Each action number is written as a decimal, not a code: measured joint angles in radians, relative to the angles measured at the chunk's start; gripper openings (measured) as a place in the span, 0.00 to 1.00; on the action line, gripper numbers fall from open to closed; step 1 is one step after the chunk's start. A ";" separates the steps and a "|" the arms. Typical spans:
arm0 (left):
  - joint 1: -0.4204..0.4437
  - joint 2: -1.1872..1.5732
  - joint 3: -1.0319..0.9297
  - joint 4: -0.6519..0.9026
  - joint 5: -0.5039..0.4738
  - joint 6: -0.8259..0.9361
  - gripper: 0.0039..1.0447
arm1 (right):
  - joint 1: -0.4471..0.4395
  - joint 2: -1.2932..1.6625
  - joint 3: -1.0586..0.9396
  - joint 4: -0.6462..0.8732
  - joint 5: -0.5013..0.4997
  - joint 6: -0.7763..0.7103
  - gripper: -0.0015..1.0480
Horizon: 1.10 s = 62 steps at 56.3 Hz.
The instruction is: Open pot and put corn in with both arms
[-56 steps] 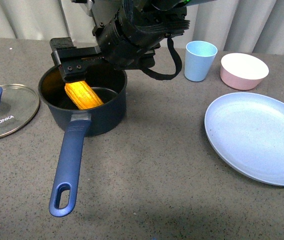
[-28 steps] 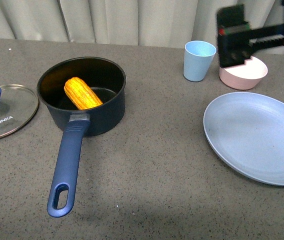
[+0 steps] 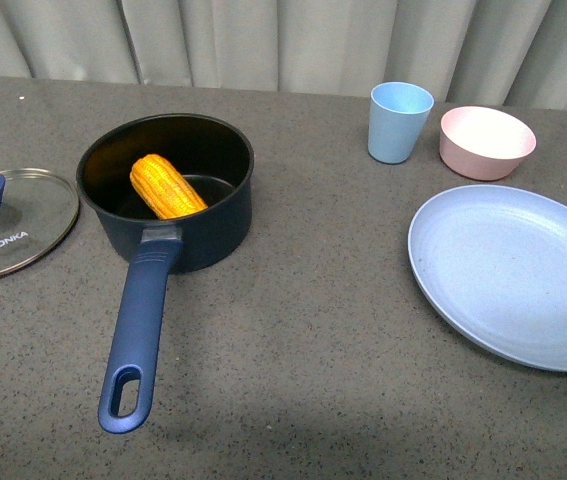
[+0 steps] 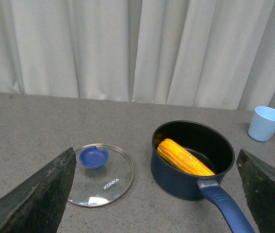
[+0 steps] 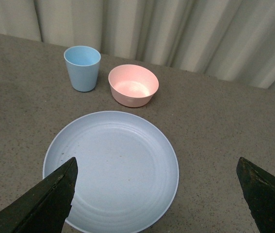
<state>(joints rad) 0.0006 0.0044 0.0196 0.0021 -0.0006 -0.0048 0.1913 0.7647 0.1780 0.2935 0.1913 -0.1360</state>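
Both black grippers, left [image 4: 156, 194] and right [image 5: 156, 194], hang wide apart and empty. The yellow-orange corn cob [image 3: 167, 187] leans inside the navy-blue saucepan [image 3: 178, 235], apparently against its wall; the glass lid [image 3: 13, 222] lies beside it.

The speckled grey table [image 3: 313, 330] carries the pot [image 3: 178, 235], glass lid [image 3: 23, 225], cup [image 3: 399, 122], pink bowl [image 3: 486, 142] and plate [image 3: 513, 275].

"KONKA" on lid [image 3: 13, 222] (glass)
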 joint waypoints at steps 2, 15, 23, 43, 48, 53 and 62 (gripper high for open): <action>0.000 0.000 0.000 0.000 0.000 0.000 0.94 | 0.019 -0.077 -0.029 -0.037 0.023 -0.003 0.91; 0.000 0.000 0.000 0.000 0.000 0.000 0.94 | 0.089 -0.449 -0.143 -0.266 0.075 -0.029 0.91; 0.000 0.000 0.000 0.000 0.000 0.000 0.94 | 0.079 -0.556 -0.152 -0.285 0.041 -0.036 0.91; 0.000 -0.001 0.000 -0.001 0.000 0.000 0.94 | 0.024 -0.738 -0.171 -0.267 0.011 0.101 0.58; -0.001 -0.001 0.000 -0.001 0.000 0.000 0.94 | -0.017 -0.745 -0.172 -0.277 -0.026 0.116 0.43; -0.001 -0.001 0.000 -0.001 0.000 0.000 0.94 | -0.128 -0.758 -0.172 -0.293 -0.169 0.122 0.26; -0.001 -0.001 0.000 -0.002 0.000 0.000 0.94 | -0.187 -0.761 -0.172 -0.294 -0.190 0.126 0.01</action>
<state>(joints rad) -0.0002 0.0036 0.0196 0.0006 -0.0010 -0.0044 0.0048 0.0036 0.0059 -0.0002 0.0010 -0.0101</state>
